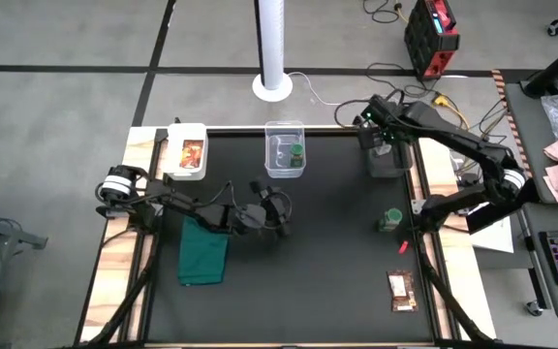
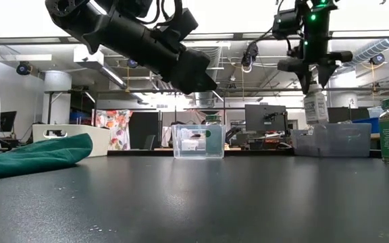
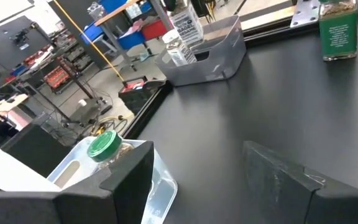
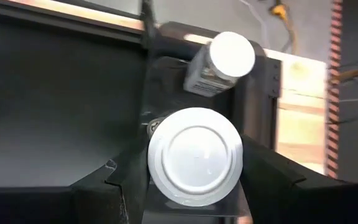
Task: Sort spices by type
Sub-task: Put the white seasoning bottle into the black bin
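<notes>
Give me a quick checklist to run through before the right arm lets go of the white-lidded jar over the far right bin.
1. Grip: right gripper jaws clamp the held white-lidded jar on both sides. Ok.
2. Position: the jar hangs above the far right bin, not yet inside it. Ok.
3. Matching type: another white-lidded jar already lies in that bin. Ok.
4. Room beside that jar for the drop: cannot tell.
5. Left gripper hovers mid-table, jaws open and empty, away from the bin. Ok.
6. Sorting finished: not ok; one green-lidded jar and one packet remain loose on the table.
</notes>
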